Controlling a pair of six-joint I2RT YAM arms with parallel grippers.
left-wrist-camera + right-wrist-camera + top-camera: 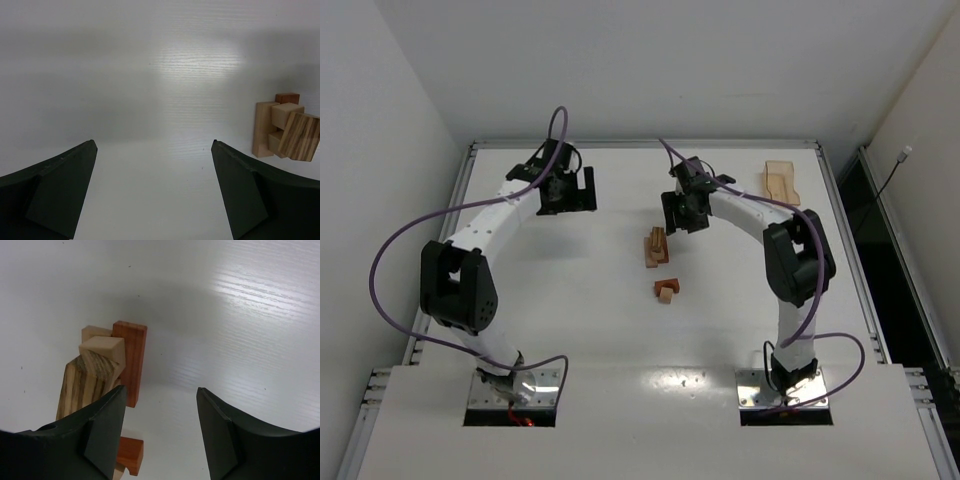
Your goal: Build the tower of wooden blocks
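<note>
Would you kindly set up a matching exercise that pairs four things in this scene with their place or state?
Things:
1. left hand
2. tower
3. loose blocks
4. tray

Place or state:
A. near the far right corner
B. open, holding nothing
C. centre, stacked
D. just nearer the arm bases than the tower

Pairs: 1-B; 2-C; 3-D; 4-A

A translucent tan open tray (781, 183) lies flat on my white table (570, 310), near its far right corner. A metal rail (640, 144) edges the far side. Beyond the right edge, a black cord (892, 175) with a white tip hangs against the wall (925, 100). Up close I see fine grain on the table, with glare
</note>
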